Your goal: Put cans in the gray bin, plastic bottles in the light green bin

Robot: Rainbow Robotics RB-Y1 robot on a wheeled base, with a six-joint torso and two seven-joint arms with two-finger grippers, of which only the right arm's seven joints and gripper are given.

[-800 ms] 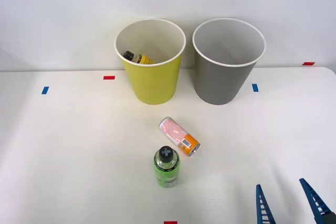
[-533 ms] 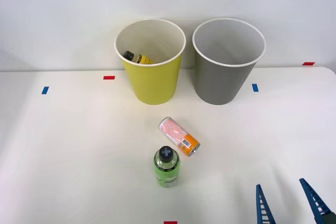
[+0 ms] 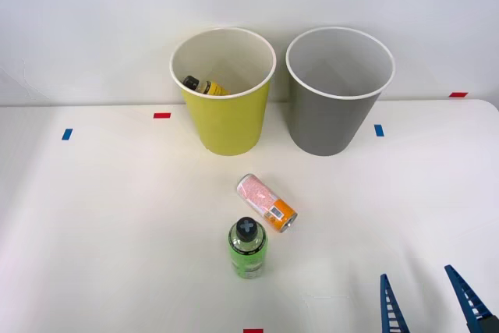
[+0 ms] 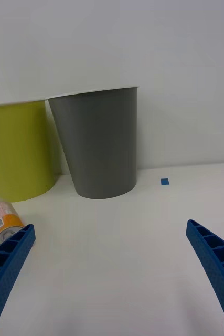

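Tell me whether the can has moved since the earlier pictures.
No. In the front view the can lies in the same spot as before, just beyond the green bottle and short of the light green bin.

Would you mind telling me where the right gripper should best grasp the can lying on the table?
Probably across the can's round middle, coming down from above. It lies on its side, slanted, so the open right gripper would need its fingers turned square to the can's length. The green bottle stands close by its orange end.
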